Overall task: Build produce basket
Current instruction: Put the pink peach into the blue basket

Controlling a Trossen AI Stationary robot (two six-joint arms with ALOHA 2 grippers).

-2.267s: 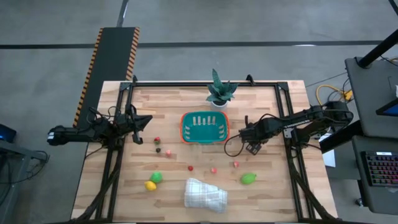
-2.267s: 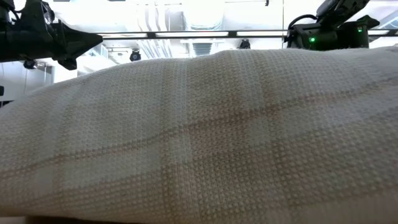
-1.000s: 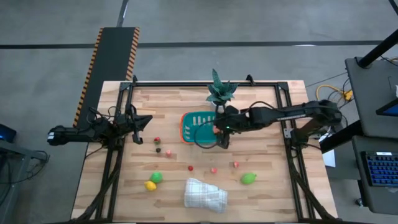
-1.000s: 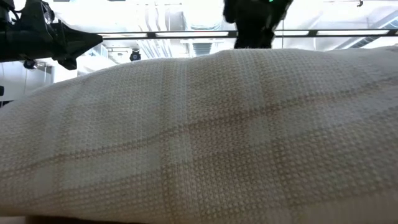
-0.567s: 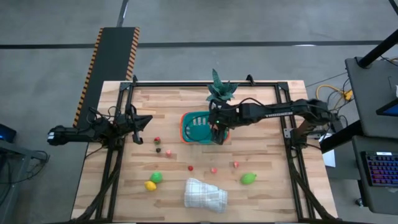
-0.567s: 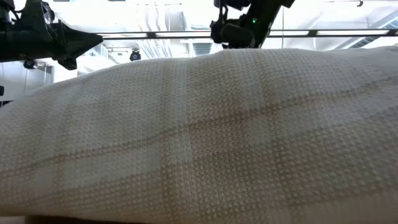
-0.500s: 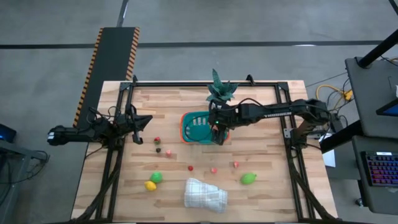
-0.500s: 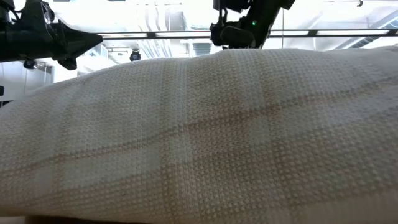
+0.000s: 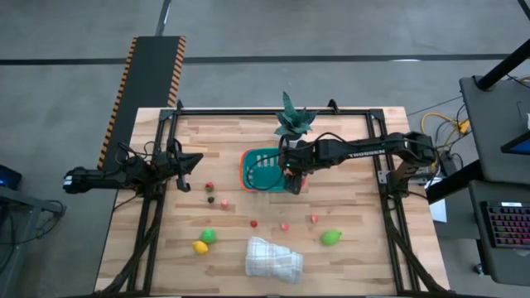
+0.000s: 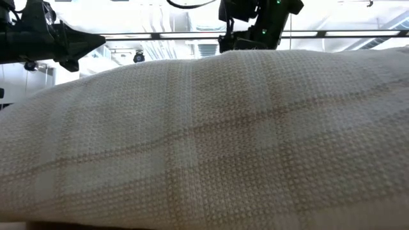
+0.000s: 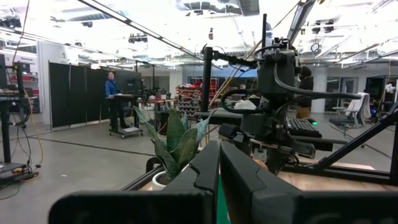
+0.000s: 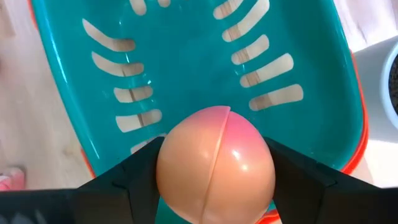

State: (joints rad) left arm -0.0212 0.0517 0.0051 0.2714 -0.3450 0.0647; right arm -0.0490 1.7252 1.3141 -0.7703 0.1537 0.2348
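Observation:
The teal basket [image 9: 258,168] with its orange rim stands mid-table; the right wrist view looks down into the basket [image 12: 186,68]. My right gripper [image 9: 291,175] hangs over its right part, shut on a pink-orange toy peach [image 12: 214,163]. Loose produce lies on the table nearer me: two green pieces [image 9: 209,236] [image 9: 331,237], a yellow one [image 9: 200,247], and small red, pink and dark berries [image 9: 210,185] [image 9: 284,226]. My left gripper [image 9: 195,161] waits shut at the table's left side and shows in its own view [image 11: 219,168]. My right gripper pinches the peach [image 12: 214,163] between its two fingers [image 12: 134,171] [image 12: 292,168], one on each opposite side of the round body. The fingers come from above, pointing down. The peach is lifted clear over the inside of the basket.
A potted green plant [image 9: 291,120] stands just beyond the basket's far right corner, close to the right arm. A folded white cloth [image 9: 273,258] lies near the near edge and fills the low view [image 10: 204,140]. A black frame rims the table.
My right gripper, carrying the peach, has moved toward the table's far left, from clear of the basket on its right to a spot over the basket, and has then stayed almost still. The left arm has kept still.

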